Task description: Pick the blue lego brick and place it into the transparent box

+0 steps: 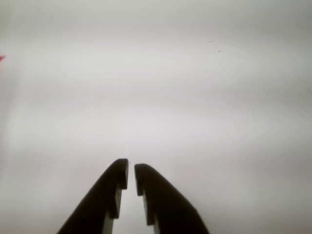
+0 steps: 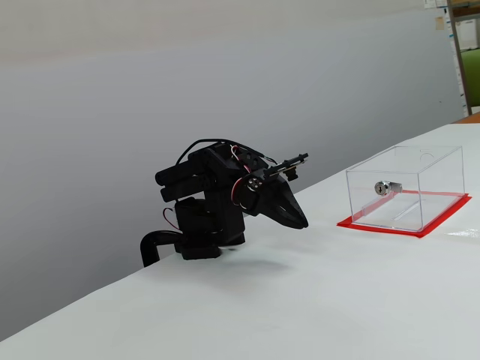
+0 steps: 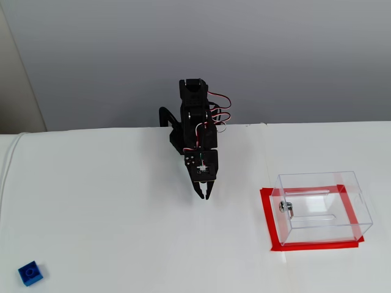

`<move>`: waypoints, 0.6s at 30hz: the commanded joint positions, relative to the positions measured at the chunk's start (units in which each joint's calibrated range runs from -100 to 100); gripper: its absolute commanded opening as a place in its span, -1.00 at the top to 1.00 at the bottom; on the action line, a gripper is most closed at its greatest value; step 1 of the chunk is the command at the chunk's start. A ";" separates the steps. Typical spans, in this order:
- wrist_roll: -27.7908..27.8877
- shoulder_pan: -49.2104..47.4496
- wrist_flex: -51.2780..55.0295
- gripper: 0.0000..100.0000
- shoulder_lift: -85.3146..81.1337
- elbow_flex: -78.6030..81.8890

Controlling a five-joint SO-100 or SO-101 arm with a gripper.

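The blue lego brick (image 3: 30, 272) lies on the white table at the lower left of a fixed view, far from the arm. The transparent box (image 3: 322, 207) with its red base stands at the right; it also shows in the other fixed view (image 2: 405, 187), with a silver lock (image 2: 387, 187) on its wall. My black gripper (image 3: 204, 195) hangs low over the table, between brick and box, folded near the arm's base (image 2: 300, 223). In the wrist view the gripper (image 1: 131, 175) has its jaws nearly together, with nothing between them.
The white table (image 3: 122, 213) stretches around the arm. A grey wall (image 2: 225, 75) stands behind it. A white cable (image 3: 7, 162) runs along the table's left edge. A sliver of the red base (image 1: 2, 58) shows at the wrist view's left edge.
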 commanded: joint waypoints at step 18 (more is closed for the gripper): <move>-0.25 0.28 0.01 0.97 -0.51 0.96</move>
